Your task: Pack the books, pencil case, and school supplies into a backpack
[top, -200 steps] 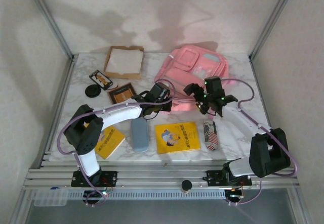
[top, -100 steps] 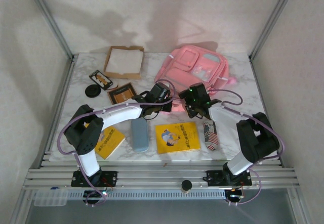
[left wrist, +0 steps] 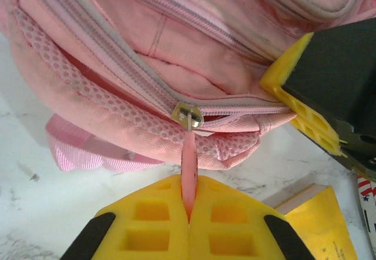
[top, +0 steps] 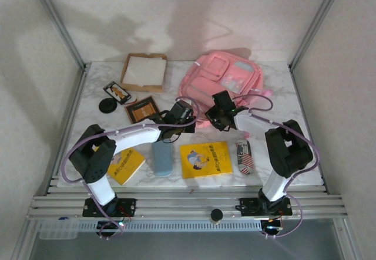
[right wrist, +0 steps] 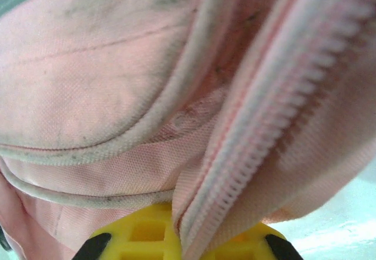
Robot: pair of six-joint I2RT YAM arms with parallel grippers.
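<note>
Leaving the smaller yellow book (top: 126, 165), a blue case (top: 161, 157), the large yellow book (top: 205, 159) and a striped pouch (top: 244, 156) unpacked along the near edge of the worktop. Further in, pinching the pink zipper pull (left wrist: 189, 154) with the left gripper (left wrist: 189, 189), pads pressed together on it, holding it in a straight line from the fingers to the metal slider (left wrist: 188, 115). Just right of that slider, clamping a fold of zipper-edged fabric with the right gripper (right wrist: 185, 239), jaws shut on the cloth. Finding the backpack (top: 226, 78) beyond both, toward the far edge right of centre, probably calling for a left-arm pull along the zip track against the right arm's bracing. Showing nothing packed inside, though not revealing how far the zip is open. Leaving the dark brown book (top: 143, 108) and a cardboard tray (top: 144, 84), holding a white sheet, toward the far-left corner.
</note>
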